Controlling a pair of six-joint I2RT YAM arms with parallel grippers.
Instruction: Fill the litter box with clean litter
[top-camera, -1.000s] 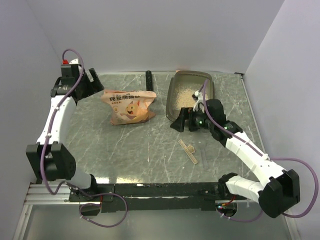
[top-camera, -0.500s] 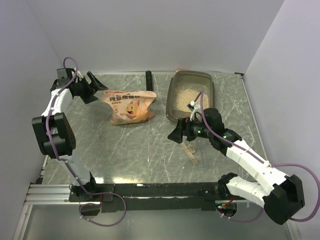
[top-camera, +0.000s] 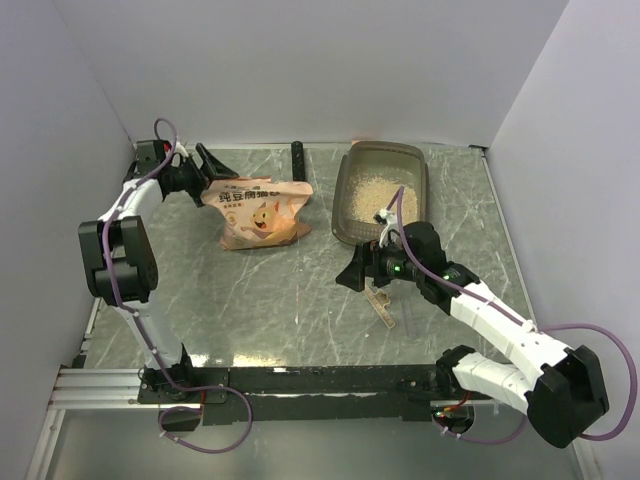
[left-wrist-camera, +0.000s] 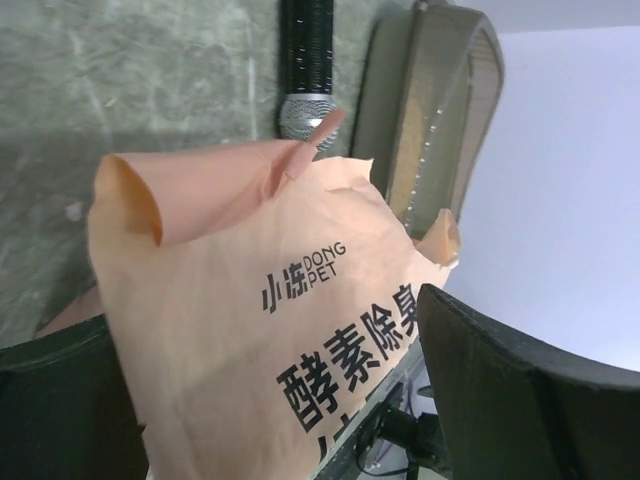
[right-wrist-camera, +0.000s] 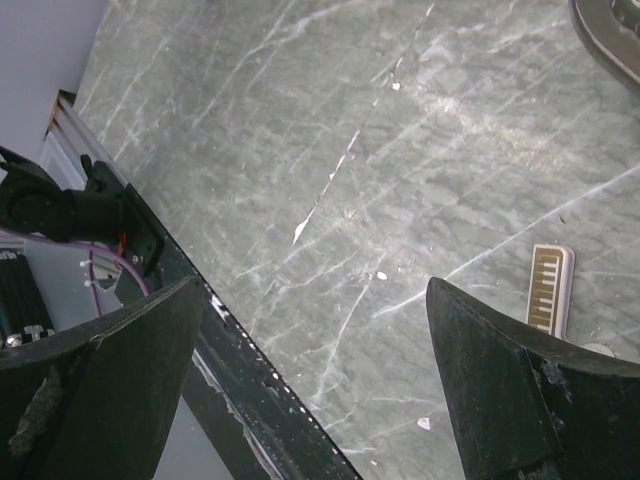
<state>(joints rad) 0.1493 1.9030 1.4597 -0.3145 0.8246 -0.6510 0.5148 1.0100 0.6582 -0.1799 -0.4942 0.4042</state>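
— Checking first: where does the pouch (top-camera: 258, 212) lie from your left gripper (top-camera: 215, 172)?
— Between its fingers. They stand spread either side of the pouch's far-left top edge, not yet clamped.
— And the litter box (top-camera: 341, 200)?
— Rightward, beyond the pouch, at the back of the table (top-camera: 250, 290), long axis running near-to-far, clean litter (top-camera: 378, 190) over its floor (depth I can't tell). Your right gripper (top-camera: 352, 272) is nearer it, agape and empty, just short of its near end.
— So I'd judge the carry goes rightward.
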